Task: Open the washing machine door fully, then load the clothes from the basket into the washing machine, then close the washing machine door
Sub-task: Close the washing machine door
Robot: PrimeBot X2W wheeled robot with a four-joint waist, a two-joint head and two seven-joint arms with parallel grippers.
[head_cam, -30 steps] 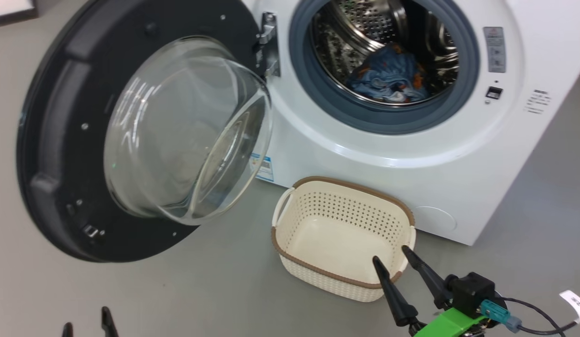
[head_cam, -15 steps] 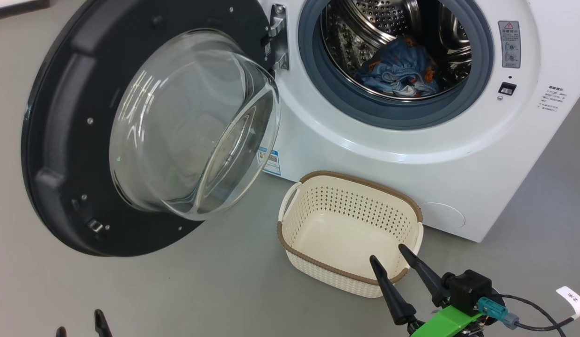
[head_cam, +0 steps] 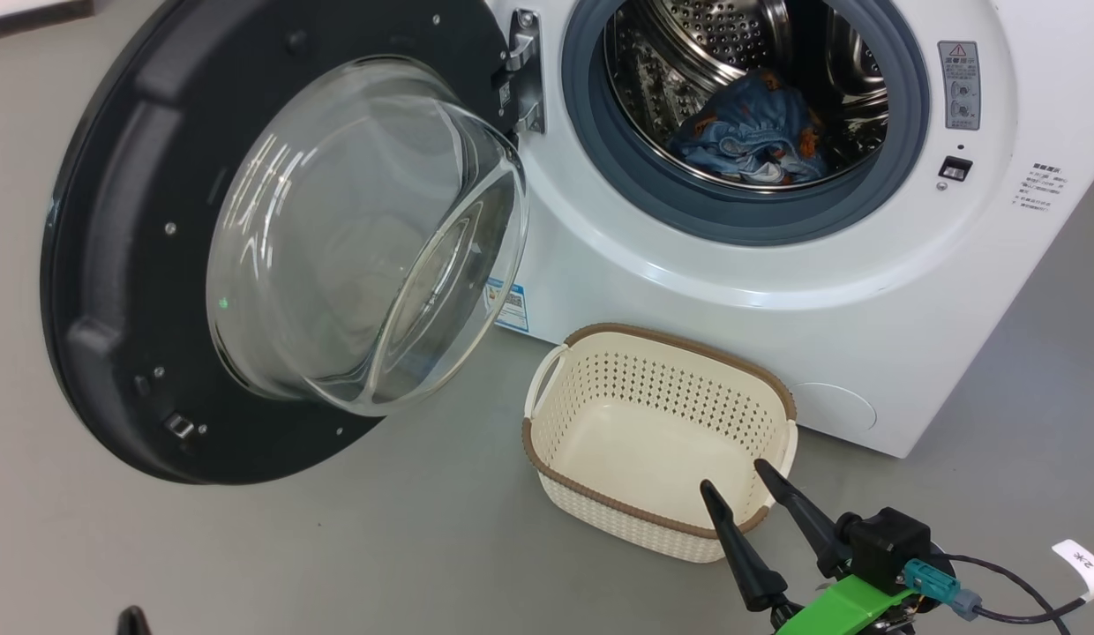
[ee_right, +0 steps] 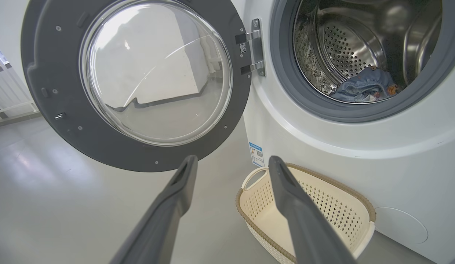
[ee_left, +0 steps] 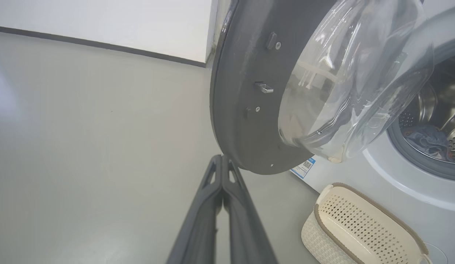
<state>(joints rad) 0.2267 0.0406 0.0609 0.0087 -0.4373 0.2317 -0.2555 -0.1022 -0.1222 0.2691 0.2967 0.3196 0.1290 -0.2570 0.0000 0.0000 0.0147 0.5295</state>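
Left wrist view: left tool (ee_left: pixel 221 158) pinched closed near round grey door (ee_left: pixel 242 110) (right tool (ee_right: pixel 232 159) spread).

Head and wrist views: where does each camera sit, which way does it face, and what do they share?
Head: high, looking forward and down at open door, washer, basket; open right gripper lower right, left gripper tip lower left.
Left wrist: low, beside the door's edge, looking along its shut fingers toward the door's lower rim.
Right wrist: low, facing the door's inner face and the drum, between its spread fingers.
Shared: all three show door, basket and clothes in the drum.
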